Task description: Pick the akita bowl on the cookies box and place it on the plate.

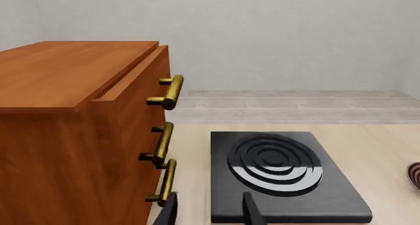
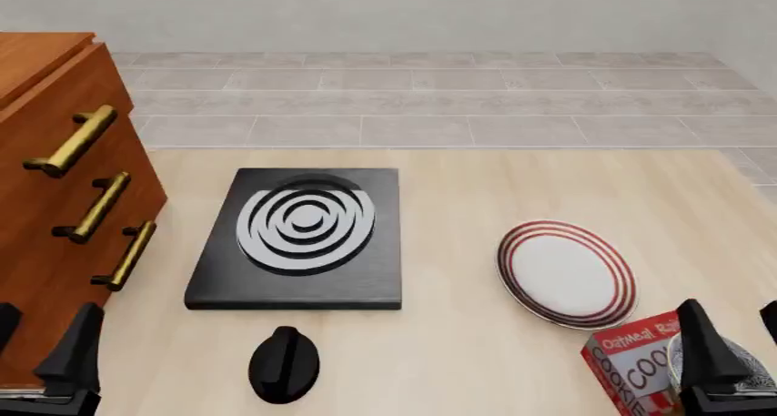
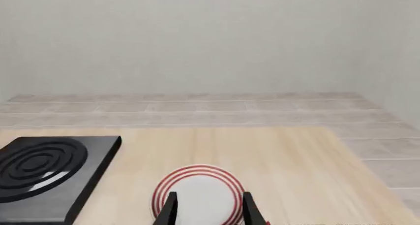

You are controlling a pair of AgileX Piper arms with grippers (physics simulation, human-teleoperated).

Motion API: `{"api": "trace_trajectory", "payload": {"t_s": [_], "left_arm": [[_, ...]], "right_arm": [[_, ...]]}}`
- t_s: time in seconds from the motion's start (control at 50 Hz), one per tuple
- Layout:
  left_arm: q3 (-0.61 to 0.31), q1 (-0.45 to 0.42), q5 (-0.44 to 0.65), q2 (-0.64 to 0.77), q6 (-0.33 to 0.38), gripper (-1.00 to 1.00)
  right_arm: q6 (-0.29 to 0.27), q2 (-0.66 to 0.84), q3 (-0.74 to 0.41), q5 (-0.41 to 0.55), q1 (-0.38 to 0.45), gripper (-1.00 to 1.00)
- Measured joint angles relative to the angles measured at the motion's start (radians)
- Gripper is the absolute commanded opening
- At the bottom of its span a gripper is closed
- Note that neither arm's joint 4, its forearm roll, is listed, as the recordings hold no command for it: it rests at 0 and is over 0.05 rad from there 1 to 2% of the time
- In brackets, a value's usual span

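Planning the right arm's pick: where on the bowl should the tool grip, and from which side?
Grip the bowl by its rim, from above: it sits open side up on the cookies box, mostly hidden behind the right tool, so the thin rim is probably the best hold.

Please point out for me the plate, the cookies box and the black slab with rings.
plate (image 2: 561, 270), front view: the white centre.
cookies box (image 2: 629, 370), front view: the red printed face near the white letters.
black slab (image 2: 364, 284), front view: the bare black corner beside the rings.
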Motion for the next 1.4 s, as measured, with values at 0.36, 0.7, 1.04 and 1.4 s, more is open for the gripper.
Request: {"api": "trace_trajectory", "payload": {"t_s": [0.36, 0.7, 1.04, 1.4], "left_arm": [[0.000, 0.000, 0.000, 0.000, 0.000, 1.00], [0.000, 0.000, 0.000, 0.000, 0.000, 1.00], [0.000, 0.000, 0.000, 0.000, 0.000, 1.00], [0.000, 0.000, 0.000, 0.000, 0.000, 1.00]], "right_arm": [[-0.014, 0.083, -0.001, -0.017, 0.032, 1.00], [-0.031, 0.205, -0.170, 0.193, 0.075, 1.00], [-0.086, 0.293, -0.429, 0.522, 0.110, 1.00], [-0.187, 0.337, -0.567, 0.756, 0.073, 1.00]]}}
